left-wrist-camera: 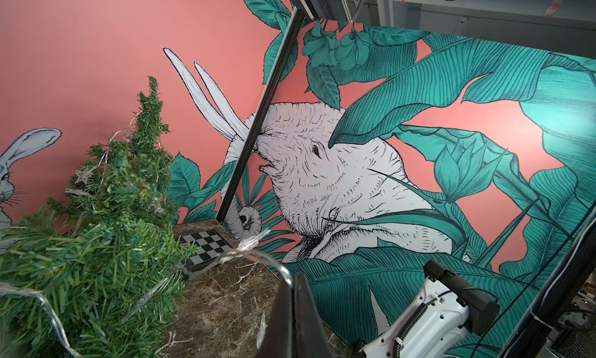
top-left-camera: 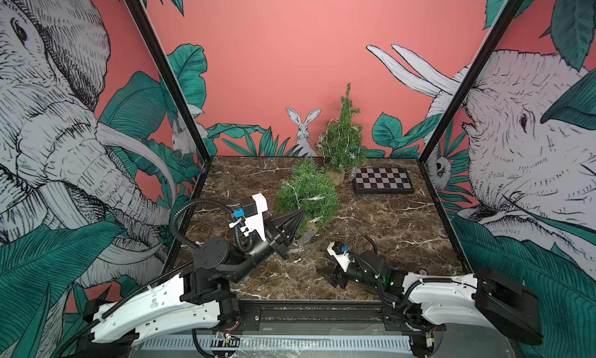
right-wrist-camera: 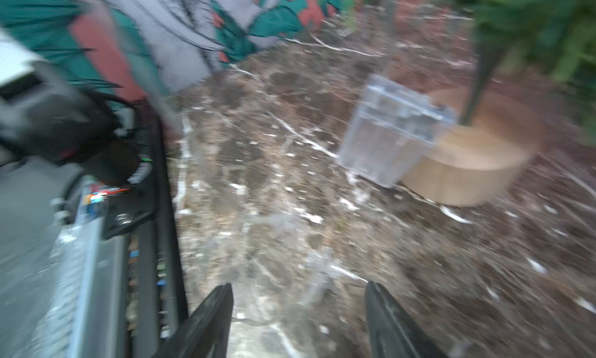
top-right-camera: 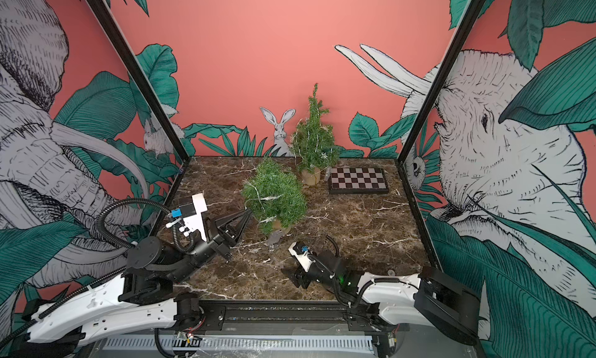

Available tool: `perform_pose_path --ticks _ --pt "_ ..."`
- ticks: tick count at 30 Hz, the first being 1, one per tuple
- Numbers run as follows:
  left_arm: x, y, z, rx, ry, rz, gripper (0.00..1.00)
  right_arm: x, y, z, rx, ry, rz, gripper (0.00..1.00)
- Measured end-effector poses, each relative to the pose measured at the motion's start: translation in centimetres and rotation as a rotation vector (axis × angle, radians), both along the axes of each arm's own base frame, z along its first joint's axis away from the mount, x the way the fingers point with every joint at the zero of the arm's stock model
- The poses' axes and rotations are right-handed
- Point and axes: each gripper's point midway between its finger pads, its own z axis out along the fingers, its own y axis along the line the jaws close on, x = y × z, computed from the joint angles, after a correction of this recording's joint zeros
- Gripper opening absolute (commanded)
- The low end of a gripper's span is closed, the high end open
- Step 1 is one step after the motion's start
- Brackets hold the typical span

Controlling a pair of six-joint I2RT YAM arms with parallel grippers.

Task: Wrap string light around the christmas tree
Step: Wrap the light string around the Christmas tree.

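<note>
Surface is brown marble tabletop [top-left-camera: 387, 230], enclosed by coral mural walls [top-left-camera: 290, 50] printed with elephants and leaves. Left to right: the left gripper [top-left-camera: 301, 215] is in the air near the christmas tree [top-left-camera: 306, 195] standing mid-table; the right gripper [top-left-camera: 325, 274] is low at the front; a checkerboard [top-left-camera: 382, 180] lies back right. Only the left wrist view shows the string light [left-wrist-camera: 245, 246] pinched in the closed left jaws. The blurred right wrist view shows the right jaws apart and empty, and a clear plastic box [right-wrist-camera: 390, 137] touching the tree's wooden base [right-wrist-camera: 467, 166].
</note>
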Motion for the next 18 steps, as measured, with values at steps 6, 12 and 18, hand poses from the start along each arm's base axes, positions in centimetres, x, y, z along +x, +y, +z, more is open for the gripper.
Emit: perform_pose_path --ticks 6,12,18 --pt "0.1 0.3 0.1 -0.009 0.005 0.012 0.0 -2.2 1.6 -0.7 -0.014 -0.032 0.106 0.74" --pt "0.3 0.5 0.2 -0.015 0.01 0.022 0.0 -2.3 2.5 -3.1 -0.07 -0.048 0.103 0.7" --pt "0.4 0.8 0.2 -0.02 0.014 0.034 0.0 -1.5 4.3 -4.4 -0.085 -0.075 0.09 0.52"
